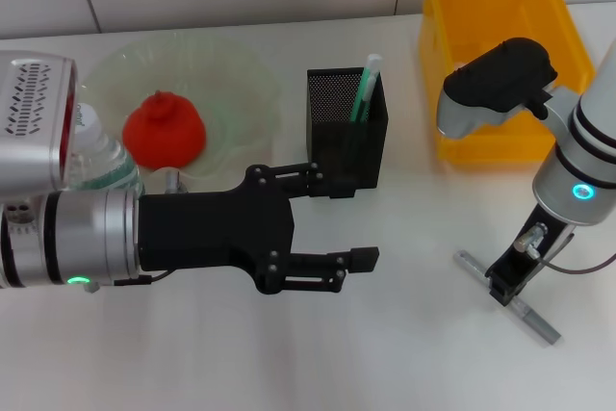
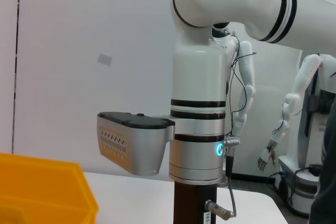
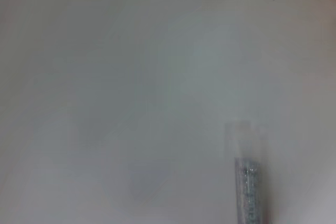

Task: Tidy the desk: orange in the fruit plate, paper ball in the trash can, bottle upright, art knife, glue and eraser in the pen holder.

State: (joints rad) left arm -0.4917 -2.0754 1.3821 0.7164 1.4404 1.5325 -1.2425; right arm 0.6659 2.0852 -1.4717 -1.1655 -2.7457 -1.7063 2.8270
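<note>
The grey art knife lies flat on the white table at the right, and shows close up in the right wrist view. My right gripper is down on its middle. My left gripper hangs open and empty over the table, in front of the black mesh pen holder, which holds a green and white stick. The orange sits in the green glass fruit plate. The bottle stands upright, partly behind my left arm. The yellow trash can stands at the back right. Paper ball, glue and eraser are out of view.
The left wrist view shows my right arm standing over the table, and a corner of the yellow trash can. Bare table lies between the two grippers and along the front edge.
</note>
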